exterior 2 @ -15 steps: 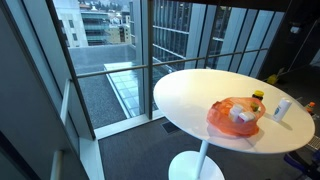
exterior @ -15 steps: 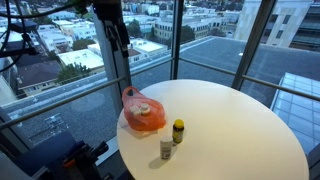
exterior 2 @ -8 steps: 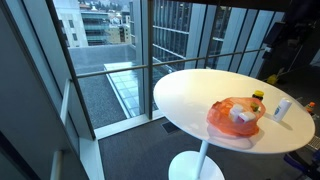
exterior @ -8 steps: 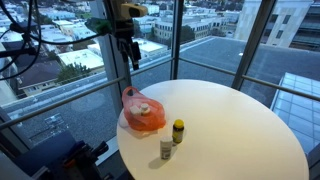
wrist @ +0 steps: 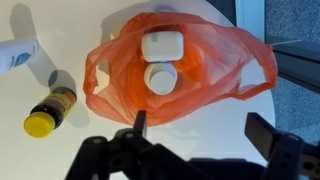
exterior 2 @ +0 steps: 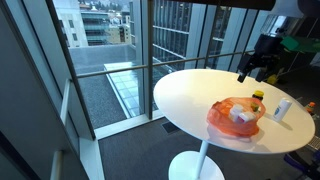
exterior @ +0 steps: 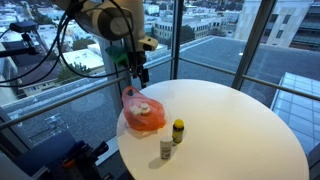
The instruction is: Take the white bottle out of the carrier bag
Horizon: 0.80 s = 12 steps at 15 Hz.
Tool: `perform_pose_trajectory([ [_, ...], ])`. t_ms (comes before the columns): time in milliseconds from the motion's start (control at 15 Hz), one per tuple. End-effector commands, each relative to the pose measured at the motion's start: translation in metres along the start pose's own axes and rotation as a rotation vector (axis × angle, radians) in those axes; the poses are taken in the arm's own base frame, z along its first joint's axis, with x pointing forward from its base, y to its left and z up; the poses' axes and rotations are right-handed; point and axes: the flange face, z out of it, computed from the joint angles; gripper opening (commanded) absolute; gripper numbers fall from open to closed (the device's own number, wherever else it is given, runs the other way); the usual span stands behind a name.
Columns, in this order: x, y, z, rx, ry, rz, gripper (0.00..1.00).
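- At the far left of my wrist view, a white container [wrist: 14, 55] lies on the table [wrist: 70, 25], cut off by the frame edge.
- Near it lies a brown bottle with a yellow cap [wrist: 51, 111].
- The orange carrier bag [wrist: 115, 85] lies open, with the white bottle [wrist: 160, 78] inside, touching a white squarish box [wrist: 161, 45].
- My gripper [wrist: 198, 122] hangs above the bag, jaws spread wide and holding nothing.

Carrier bag [wrist: 115, 75] sits on the table [exterior: 240, 130] close to its edge, with a bottle [wrist: 161, 77] and a boxy container [wrist: 160, 45] next to each other inside. Outside, a small jar [wrist: 50, 112] is just beside it, and a second bottle [wrist: 15, 55] past that.
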Motion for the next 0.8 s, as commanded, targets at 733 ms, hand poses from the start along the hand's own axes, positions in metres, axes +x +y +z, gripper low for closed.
perform_pose_trajectory([
  [733,0.013,0.017,0.113,-0.028,-0.095,0.054,1.0],
])
